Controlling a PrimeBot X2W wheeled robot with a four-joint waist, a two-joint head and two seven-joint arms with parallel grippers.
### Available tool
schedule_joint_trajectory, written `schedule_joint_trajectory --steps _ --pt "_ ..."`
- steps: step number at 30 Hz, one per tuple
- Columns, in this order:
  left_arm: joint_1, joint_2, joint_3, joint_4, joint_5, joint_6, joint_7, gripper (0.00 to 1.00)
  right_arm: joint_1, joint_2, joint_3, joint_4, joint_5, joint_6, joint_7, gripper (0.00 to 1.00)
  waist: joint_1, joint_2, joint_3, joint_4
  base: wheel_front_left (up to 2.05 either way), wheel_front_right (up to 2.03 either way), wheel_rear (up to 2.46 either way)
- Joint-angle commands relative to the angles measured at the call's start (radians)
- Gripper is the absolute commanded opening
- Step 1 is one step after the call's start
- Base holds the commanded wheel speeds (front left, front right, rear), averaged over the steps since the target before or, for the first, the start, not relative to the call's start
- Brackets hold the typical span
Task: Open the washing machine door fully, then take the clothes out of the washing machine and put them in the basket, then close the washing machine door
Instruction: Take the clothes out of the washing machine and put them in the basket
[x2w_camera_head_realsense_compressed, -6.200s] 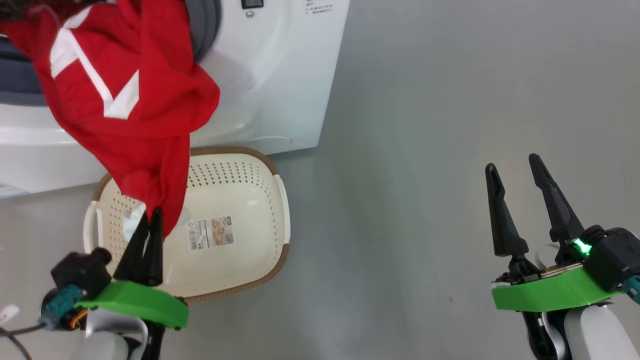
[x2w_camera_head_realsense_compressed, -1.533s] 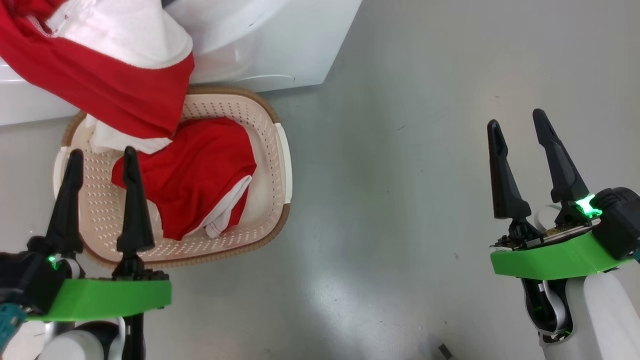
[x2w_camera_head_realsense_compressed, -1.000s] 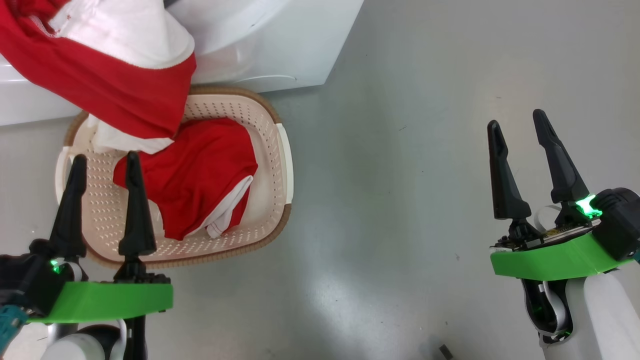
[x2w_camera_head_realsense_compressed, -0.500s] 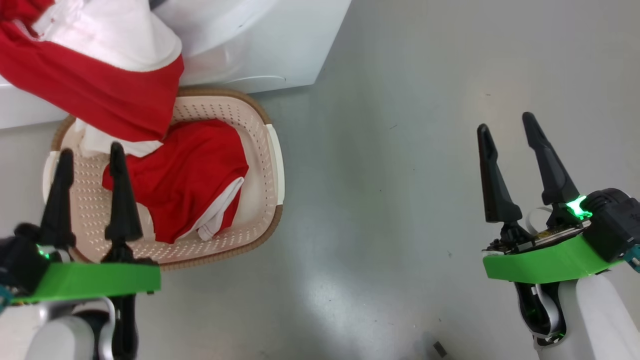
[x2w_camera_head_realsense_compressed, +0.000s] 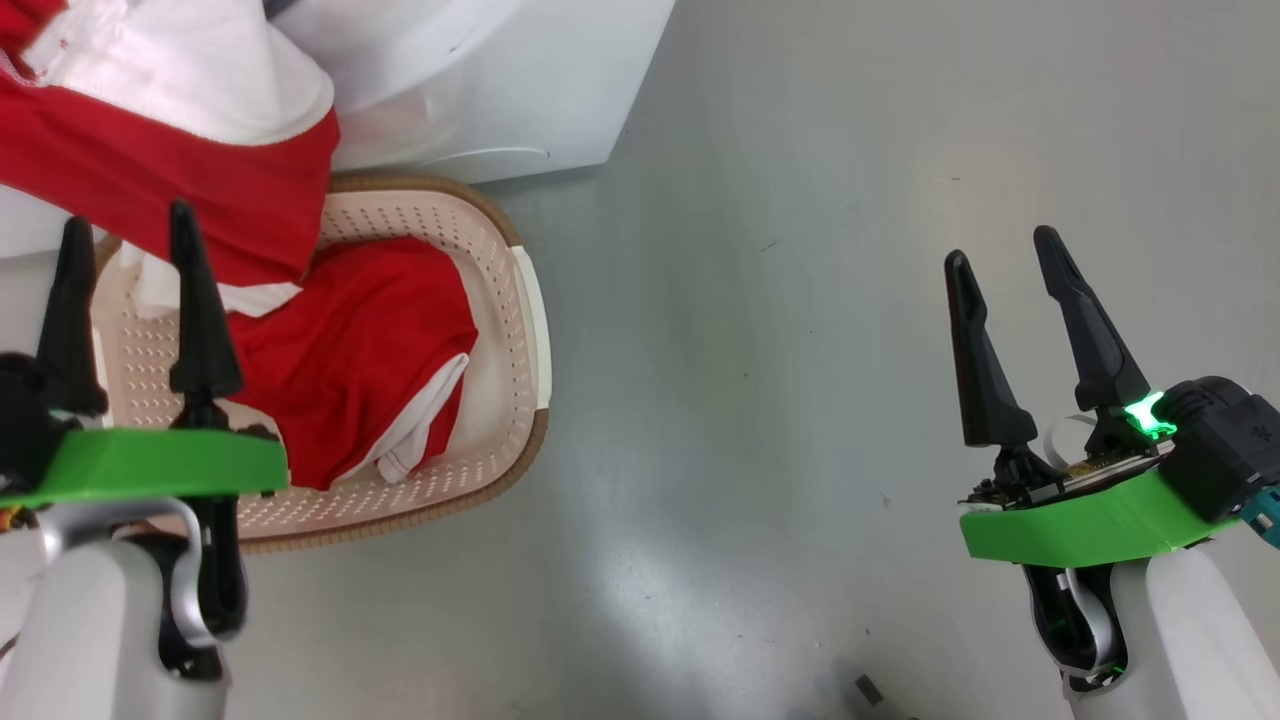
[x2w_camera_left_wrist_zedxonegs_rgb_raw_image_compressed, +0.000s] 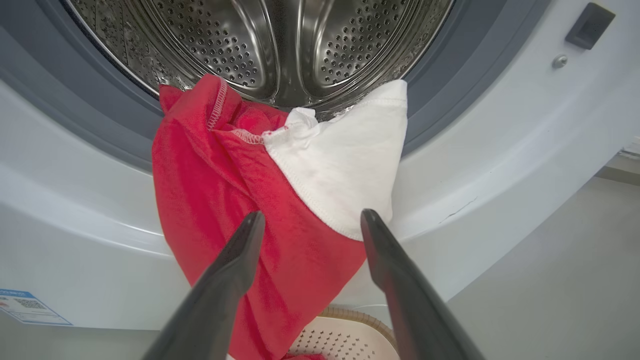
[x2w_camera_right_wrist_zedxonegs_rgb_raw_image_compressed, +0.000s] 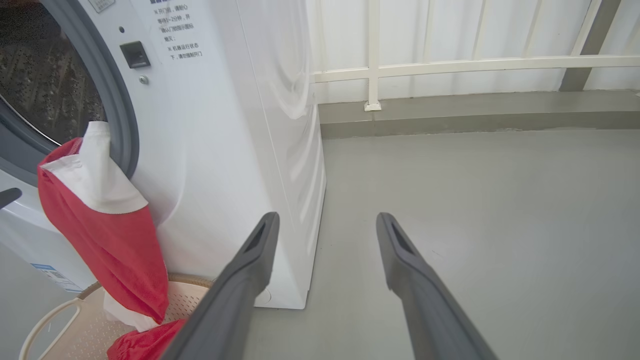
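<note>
My left claw (x2w_camera_head_realsense_compressed: 128, 215), having released the clothes (x2w_camera_head_realsense_compressed: 360, 350), now points spread and empty at the part still draped over the drum (x2w_camera_left_wrist_zedxonegs_rgb_raw_image_compressed: 280, 40) lip, the other part lying in the basket (x2w_camera_head_realsense_compressed: 530, 330) below; removal incomplete, right claw (x2w_camera_head_realsense_compressed: 1000, 245) spread, idle at right.

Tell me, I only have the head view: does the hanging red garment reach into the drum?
Observer: Yes. On the left wrist view, the clothes drape out over the grey gasket, their top edge lying at the drum mouth.
Operator: Anything more inside?
Observer: The part of the drum that shows behind them is bare steel.
Operator: Left gripper?
Observer: There the left gripper is open, fingertips framing the hanging cloth's red-white seam; contact cannot be told.
</note>
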Motion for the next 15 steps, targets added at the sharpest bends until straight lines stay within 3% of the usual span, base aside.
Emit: schedule_joint_trajectory --steps 1,15 --pt "-0.012 0.029 0.027 -0.014 0.008 0.007 -0.010 1.00 0.012 -0.008 0.026 -0.021 0.011 0.006 -0.006 1.00 0.0000 0.0000 0.001 -0.001 0.00 0.00 0.00" --pt "-0.186 0.081 0.055 0.180 -0.014 -0.009 -0.025 1.00 0.006 -0.008 0.034 -0.022 0.015 0.006 -0.006 1.00 0.0000 0.0000 0.015 -0.016 0.00 0.00 0.00"
